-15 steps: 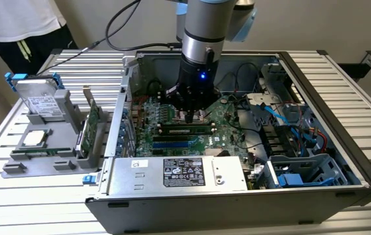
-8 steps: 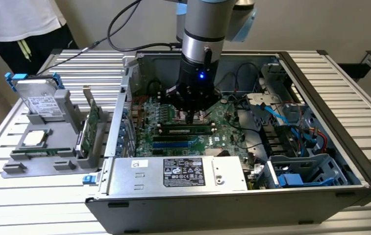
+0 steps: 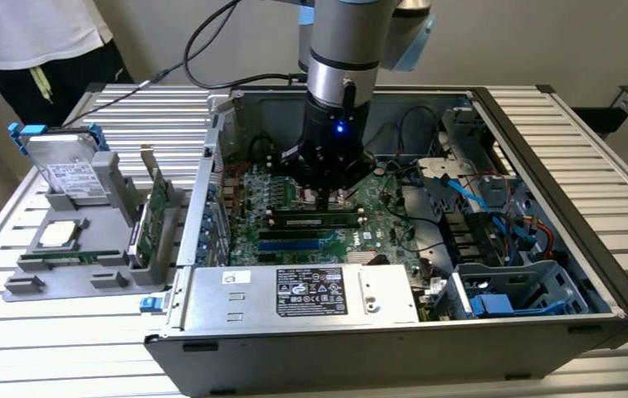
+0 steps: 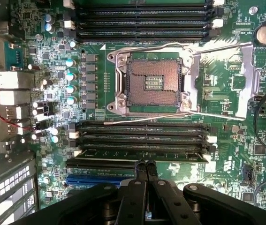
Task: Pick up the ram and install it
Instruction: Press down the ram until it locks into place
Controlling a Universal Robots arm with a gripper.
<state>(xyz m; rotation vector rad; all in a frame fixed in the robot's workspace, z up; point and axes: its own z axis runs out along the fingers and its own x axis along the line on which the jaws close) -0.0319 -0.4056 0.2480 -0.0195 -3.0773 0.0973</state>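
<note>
The ram (image 3: 314, 220) is a thin green stick with black chips. It stands in a memory slot on the motherboard (image 3: 386, 199) inside the open computer case. In the wrist view the ram (image 4: 142, 153) shows as a green edge in the slot bank below the empty processor socket (image 4: 152, 83). My gripper (image 3: 330, 201) reaches down into the case, just behind the ram in the exterior view. In the wrist view my gripper (image 4: 145, 164) is shut, its fingers pressed together with nothing between them, tips right over the slots beside the ram. Whether they touch it I cannot tell.
A grey tray (image 3: 26, 286) at the exterior view's left holds a hard drive (image 3: 65, 170), a silver processor chip (image 3: 59, 234), an upright green expansion card (image 3: 157, 207) and a thin green strip (image 3: 65, 258). The power supply (image 3: 303, 294) and a drive cage (image 3: 513, 294) fill the case's front. A person (image 3: 37, 33) stands at the back left.
</note>
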